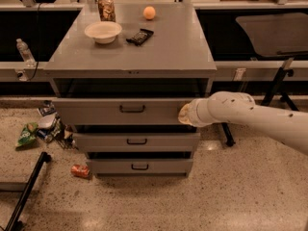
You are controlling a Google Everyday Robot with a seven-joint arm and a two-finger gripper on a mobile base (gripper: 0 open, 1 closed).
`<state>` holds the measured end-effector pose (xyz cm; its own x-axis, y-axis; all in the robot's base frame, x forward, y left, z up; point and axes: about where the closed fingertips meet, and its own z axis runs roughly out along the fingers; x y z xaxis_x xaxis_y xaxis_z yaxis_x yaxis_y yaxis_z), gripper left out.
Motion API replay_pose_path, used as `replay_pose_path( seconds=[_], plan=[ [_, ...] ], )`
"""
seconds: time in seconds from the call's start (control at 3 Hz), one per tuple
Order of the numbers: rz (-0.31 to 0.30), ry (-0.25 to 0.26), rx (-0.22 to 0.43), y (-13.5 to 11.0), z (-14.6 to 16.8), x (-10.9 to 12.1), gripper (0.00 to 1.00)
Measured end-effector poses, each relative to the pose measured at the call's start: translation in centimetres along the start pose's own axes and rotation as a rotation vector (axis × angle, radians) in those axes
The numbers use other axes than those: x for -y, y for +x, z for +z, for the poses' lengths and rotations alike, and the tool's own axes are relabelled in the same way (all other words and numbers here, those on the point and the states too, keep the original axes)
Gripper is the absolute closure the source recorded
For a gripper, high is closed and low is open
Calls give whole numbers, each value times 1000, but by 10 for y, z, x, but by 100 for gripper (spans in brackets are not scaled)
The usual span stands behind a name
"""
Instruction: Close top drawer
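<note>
The top drawer (96,110) is a wide grey metal drawer with a tall plain front and a small dark pull handle (132,109) at its centre. It stands pulled out a little from the grey cabinet (183,47), with a dark gap above it. My white arm comes in from the right, and my gripper (185,114) is at the right end of the drawer front, against the panel. The gripper's tip is in view.
Two narrower grey drawers (136,141) (139,166) sit below, slightly out. On the cabinet top are a white bowl (103,32), a dark snack bar (139,36), an orange (149,12) and a can (106,8). Litter (45,129), a red can (80,170) and a black bar (26,191) lie on the floor at left. A chair (274,37) stands at right.
</note>
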<state>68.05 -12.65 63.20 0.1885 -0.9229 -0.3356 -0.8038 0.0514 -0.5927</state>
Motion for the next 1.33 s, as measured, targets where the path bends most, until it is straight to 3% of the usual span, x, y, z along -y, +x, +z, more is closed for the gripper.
replay_pose_path(
  seconds=[0.33,0.67,1.0,1.33],
  plan=[
    [15,10,9,0,-9,-13,100],
    [50,-26,56,-9,-45,-46,100],
    [105,-59,202,-35,-85,-59,100],
    [156,-8,392,-64,-184,-44,100]
  ],
)
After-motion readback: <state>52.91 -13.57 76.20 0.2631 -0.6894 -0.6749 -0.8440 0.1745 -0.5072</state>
